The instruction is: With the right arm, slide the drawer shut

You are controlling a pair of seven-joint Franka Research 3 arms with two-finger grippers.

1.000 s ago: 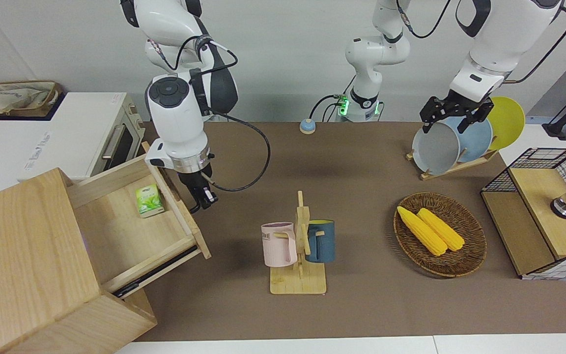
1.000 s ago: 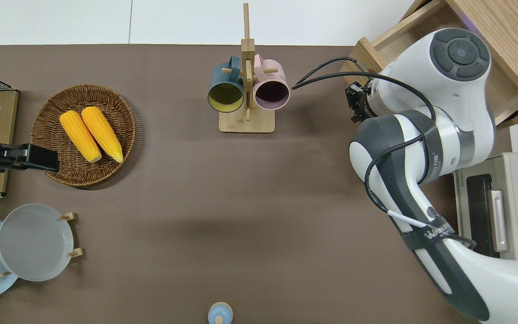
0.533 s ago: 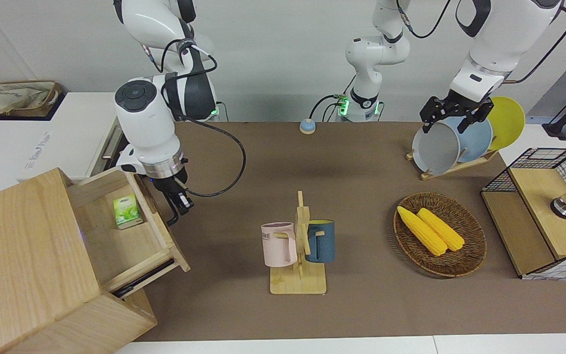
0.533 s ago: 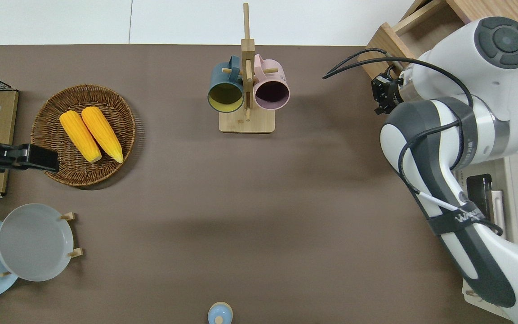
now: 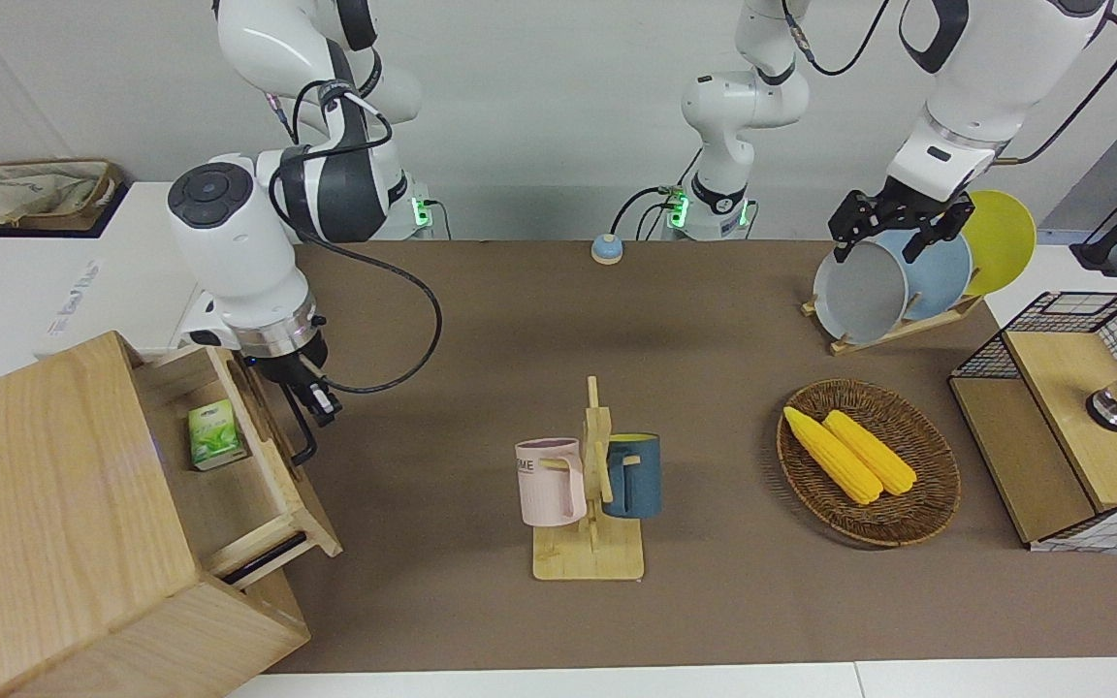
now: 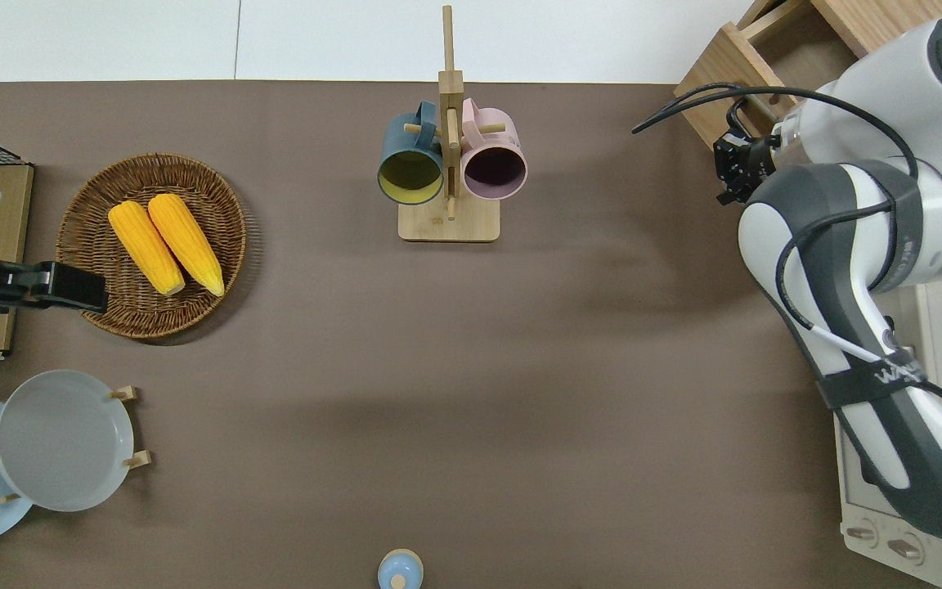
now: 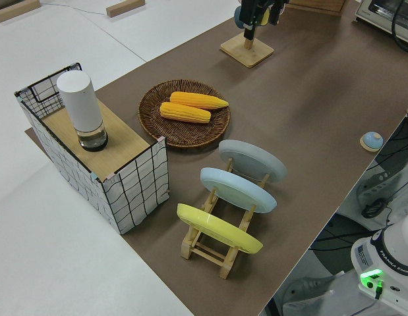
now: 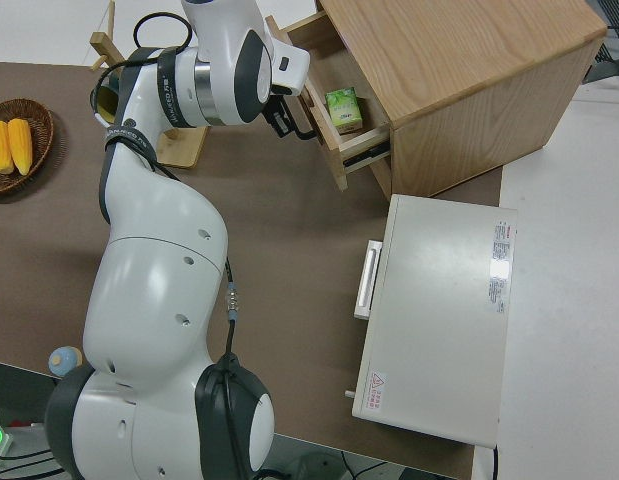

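Note:
The drawer (image 5: 258, 485) of pale wood stands partly open out of the wooden cabinet (image 5: 45, 523) at the right arm's end of the table. A small green box (image 5: 212, 434) lies in it. The drawer's thick front board (image 6: 728, 78) carries a black bar handle (image 5: 299, 431). My right gripper (image 5: 316, 399) is shut and presses against the front board by the handle; the right side view shows the gripper (image 8: 282, 120) up against the board (image 8: 329, 140). The left gripper (image 5: 893, 231) is parked and open.
A wooden mug rack (image 5: 590, 485) with a pink and a blue mug stands mid-table. A wicker basket (image 5: 927, 504) holds two corn cobs. A plate rack (image 5: 898, 276), a wire-mesh box (image 5: 1072, 417), a white oven (image 8: 439, 320) and a small blue knob (image 5: 606, 249) are also here.
The drawer has slid steadily into the cabinet, and my right gripper has moved with it toward the cabinet, staying against the front board. The left arm has not moved.

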